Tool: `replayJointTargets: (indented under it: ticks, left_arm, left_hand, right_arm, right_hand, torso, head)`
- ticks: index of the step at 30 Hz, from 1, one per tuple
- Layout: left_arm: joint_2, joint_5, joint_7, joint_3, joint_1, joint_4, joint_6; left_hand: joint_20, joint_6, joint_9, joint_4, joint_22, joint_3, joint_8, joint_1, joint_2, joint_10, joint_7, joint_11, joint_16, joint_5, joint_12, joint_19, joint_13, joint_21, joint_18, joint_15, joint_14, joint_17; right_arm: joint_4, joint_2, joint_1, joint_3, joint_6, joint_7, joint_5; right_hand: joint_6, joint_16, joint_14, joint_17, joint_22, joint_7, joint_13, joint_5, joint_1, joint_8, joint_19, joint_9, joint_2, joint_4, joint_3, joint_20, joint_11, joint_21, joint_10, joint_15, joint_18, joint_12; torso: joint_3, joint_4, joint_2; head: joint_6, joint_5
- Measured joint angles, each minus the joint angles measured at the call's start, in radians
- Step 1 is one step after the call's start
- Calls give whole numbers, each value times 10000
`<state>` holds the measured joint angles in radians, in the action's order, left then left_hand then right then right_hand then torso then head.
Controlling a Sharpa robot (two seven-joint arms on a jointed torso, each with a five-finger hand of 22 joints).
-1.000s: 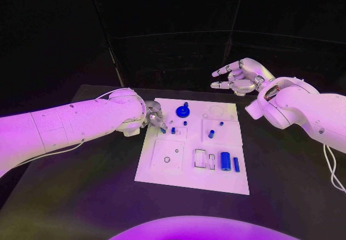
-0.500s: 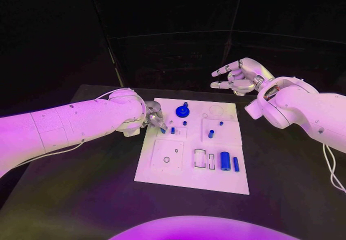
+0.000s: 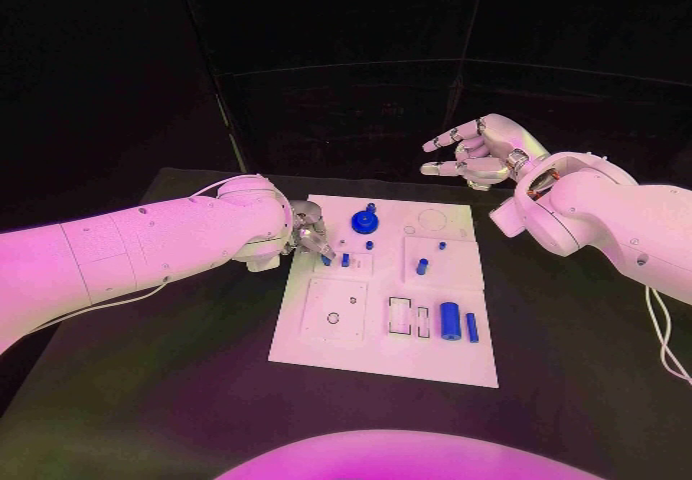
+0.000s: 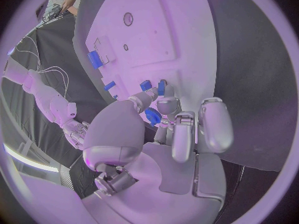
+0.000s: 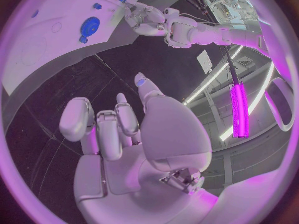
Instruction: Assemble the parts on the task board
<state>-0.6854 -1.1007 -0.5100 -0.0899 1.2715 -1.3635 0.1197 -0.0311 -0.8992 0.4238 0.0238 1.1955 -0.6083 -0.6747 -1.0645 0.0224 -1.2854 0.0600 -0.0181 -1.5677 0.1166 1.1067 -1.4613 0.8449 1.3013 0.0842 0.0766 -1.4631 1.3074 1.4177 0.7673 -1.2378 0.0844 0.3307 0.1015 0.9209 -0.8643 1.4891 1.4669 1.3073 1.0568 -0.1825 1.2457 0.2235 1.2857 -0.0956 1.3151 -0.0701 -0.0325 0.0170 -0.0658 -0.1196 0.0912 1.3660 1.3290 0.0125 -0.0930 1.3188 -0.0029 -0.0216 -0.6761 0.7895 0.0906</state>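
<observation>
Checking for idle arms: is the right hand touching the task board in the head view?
No. The right hand hangs in the air beyond the far edge of the task board, its fingers apart and holding nothing.

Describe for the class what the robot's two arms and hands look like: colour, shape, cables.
Both arms have smooth, rounded white shells. The left arm has a thin white cable running along it; the right arm has one hanging beneath. The left hand and right hand are silver, with jointed metallic fingers ending in rounded pads.
</observation>
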Motion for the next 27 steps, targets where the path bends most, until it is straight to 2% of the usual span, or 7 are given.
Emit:
replayJointTargets:
  ticks: [12, 15, 27]
  left_arm:
    - [-12, -6, -1, 4, 7, 35, 110]
    - [-14, -8, -1, 5, 8, 35, 135]
    - [-12, -11, -1, 7, 9, 33, 184]
  left_hand:
    - [0, -68, 14, 32, 23, 23, -43, 68, 68, -32, -67, -31, 0, -5, 10, 0, 8, 0, 0, 27, -28, 0]
    - [0, -70, 14, 167, 38, -113, -43, 122, 122, -68, -67, -67, 0, -7, 47, 0, 22, 0, 0, 27, -28, 0]
    - [0, -106, 14, 181, 70, -127, -82, 121, 121, -92, -101, -90, 0, -46, 108, 0, 113, 0, 0, 26, -28, 0]
  right_arm:
    - [-8, -3, 0, 0, -2, 5, 0]
    - [-12, -6, 0, 0, -3, 5, 0]
    - [-19, -12, 0, 0, -3, 6, 0]
  right_hand:
    - [0, 0, 0, 0, 0, 0, 0, 0, 0, 0, 0, 0, 0, 0, 0, 0, 0, 0, 0, 0, 1, 0]
    - [0, 0, 0, 0, 0, 0, 0, 0, 0, 0, 0, 0, 0, 0, 0, 0, 0, 0, 0, 0, 0, 0]
    - [0, 0, 0, 0, 0, 0, 0, 0, 0, 0, 0, 0, 0, 0, 0, 0, 0, 0, 0, 0, 1, 0]
  torso:
    - [-5, 0, 0]
    - [-5, 0, -1]
    - [0, -5, -1]
  head:
    - [48, -24]
    - [56, -24]
    - [73, -25]
